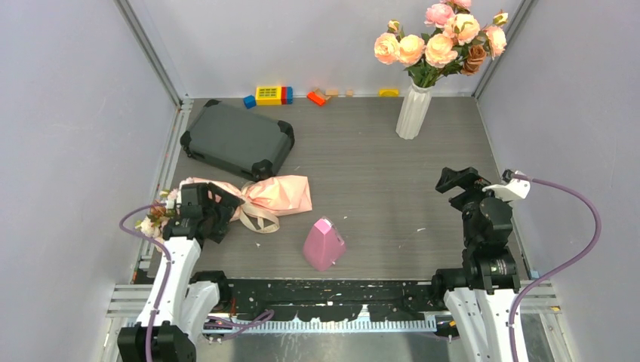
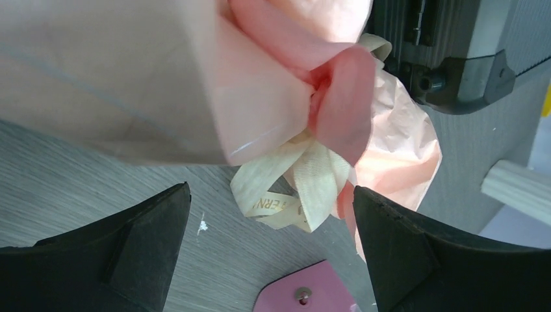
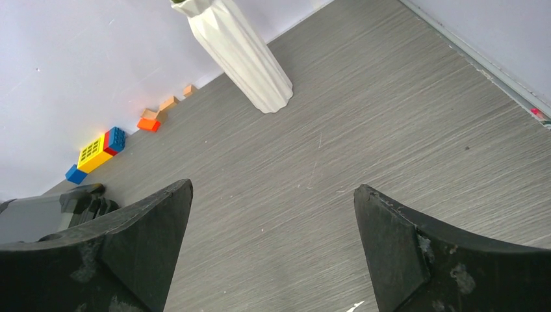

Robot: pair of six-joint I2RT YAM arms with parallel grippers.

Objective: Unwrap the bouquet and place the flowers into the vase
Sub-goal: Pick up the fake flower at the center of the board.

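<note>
- The bouquet (image 1: 264, 197) lies flat on the tabletop (image 1: 377, 196) in the lower left of the overhead view, its pale pink paper pointing right.
- Small flowers (image 1: 155, 219) poke out of its left end, near the tabletop's left edge.
- A beige ribbon bow (image 2: 292, 188) ties the paper at the waist. In the left wrist view it sits in the gap just ahead of the left fingers (image 2: 143, 247).
- Those left fingers are spread wide and have hold of nothing. I cannot tell whether they touch the paper.
- The right fingers (image 3: 143, 240) are also spread wide and empty, over bare tabletop at the right of the overhead view.
- The ribbed white vase (image 1: 413, 113) stands upright at the upper right and already holds a peach rose cluster (image 1: 441, 41).
- A pink wedge (image 1: 324, 244) stands just right of the bow, apart from the paper.
- A dark grey case (image 1: 238, 139) lies above the bouquet.
- Toy blocks (image 1: 269, 94) line the back wall.
</note>
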